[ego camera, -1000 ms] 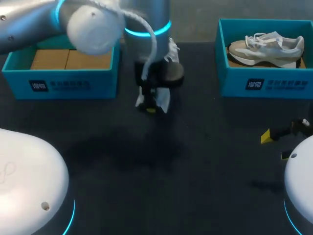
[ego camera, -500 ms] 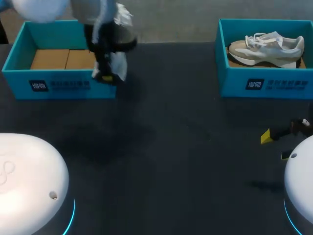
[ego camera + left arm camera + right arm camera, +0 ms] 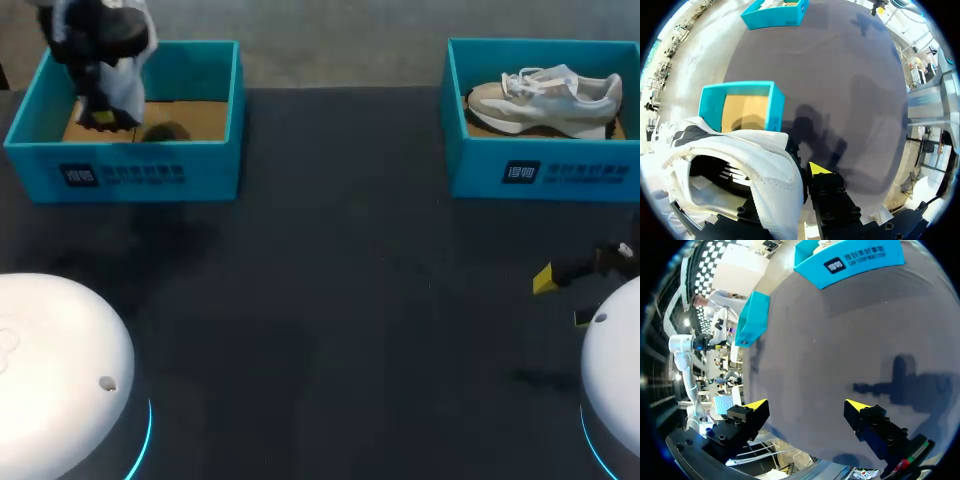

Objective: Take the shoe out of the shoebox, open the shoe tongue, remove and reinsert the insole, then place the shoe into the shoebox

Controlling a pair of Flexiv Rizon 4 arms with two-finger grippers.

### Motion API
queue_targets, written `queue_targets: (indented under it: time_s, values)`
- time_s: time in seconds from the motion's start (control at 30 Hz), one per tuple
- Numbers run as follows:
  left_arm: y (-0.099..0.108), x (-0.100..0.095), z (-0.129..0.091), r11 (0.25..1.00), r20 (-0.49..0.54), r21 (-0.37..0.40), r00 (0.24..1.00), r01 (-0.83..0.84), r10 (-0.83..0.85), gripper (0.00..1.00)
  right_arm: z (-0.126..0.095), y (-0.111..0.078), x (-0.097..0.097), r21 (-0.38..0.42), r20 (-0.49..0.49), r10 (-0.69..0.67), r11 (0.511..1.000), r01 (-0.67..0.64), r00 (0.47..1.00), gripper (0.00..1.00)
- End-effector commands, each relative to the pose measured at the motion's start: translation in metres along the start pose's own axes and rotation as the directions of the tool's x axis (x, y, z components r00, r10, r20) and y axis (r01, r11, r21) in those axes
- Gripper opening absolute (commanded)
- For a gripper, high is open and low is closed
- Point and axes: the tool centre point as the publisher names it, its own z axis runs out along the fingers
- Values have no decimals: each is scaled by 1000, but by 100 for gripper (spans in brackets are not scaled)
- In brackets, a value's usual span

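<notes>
My left gripper (image 3: 100,117) is shut on a white shoe (image 3: 130,90), holding it in the air over the far left part of the teal left shoebox (image 3: 130,170), which has a brown cardboard floor. In the left wrist view the shoe (image 3: 740,160) fills the space at my gripper (image 3: 795,172). One yellow fingertip (image 3: 817,169) shows beside the shoe's upper and the other is hidden behind it. The box (image 3: 742,105) lies below and ahead. My right gripper (image 3: 560,275) hovers open and empty over the table's right side, also seen as the right gripper (image 3: 806,407).
A second teal shoebox (image 3: 545,160) at the back right holds another white and beige shoe (image 3: 545,95). The right box (image 3: 850,260) and the left box (image 3: 752,317) stand far ahead of my right gripper. Dark tabletop (image 3: 340,300) spreads between the boxes.
My left arm has carried the shoe from the back middle of the table leftward to above the left shoebox. The right arm has stayed put.
</notes>
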Motion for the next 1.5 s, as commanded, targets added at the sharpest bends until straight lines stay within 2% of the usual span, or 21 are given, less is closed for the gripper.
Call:
queue_targets:
  time_s: [0.03, 0.3, 0.47, 0.77, 0.97, 1.07, 1.5]
  values:
    - [34, -16, -5, 999, -11, 43, 1000, -10, 11, 0, 0, -1, 1, -1, 3, 2, 1000, -2, 1000, 100]
    - [53, -47, -12, 999, -4, 45, 1000, 4, -4, 0, 0, -1, 1, -1, 3, 2, 1000, -2, 1000, 100]
    - [74, -74, -16, 998, -5, 55, 1000, 25, -25, 0, 0, -1, 1, -1, 3, 2, 1000, -2, 1000, 100]
    - [103, -123, -10, 998, -31, 62, 1000, 5, -3, 0, 0, -1, 1, -1, 3, 2, 1000, -2, 1000, 100]
    - [114, -150, -6, 995, -83, 101, 996, -14, 23, 0, 0, -1, 1, -1, 3, 2, 1000, -2, 1000, 100]
    - [120, -156, 2, 993, -140, 103, 987, -63, 77, 0, 0, -1, 1, -1, 3, 2, 1000, -2, 1000, 100]
    - [120, -156, 2, 993, -140, 103, 987, -63, 77, 0, 0, -1, 1, -1, 3, 2, 1000, -2, 1000, 100]
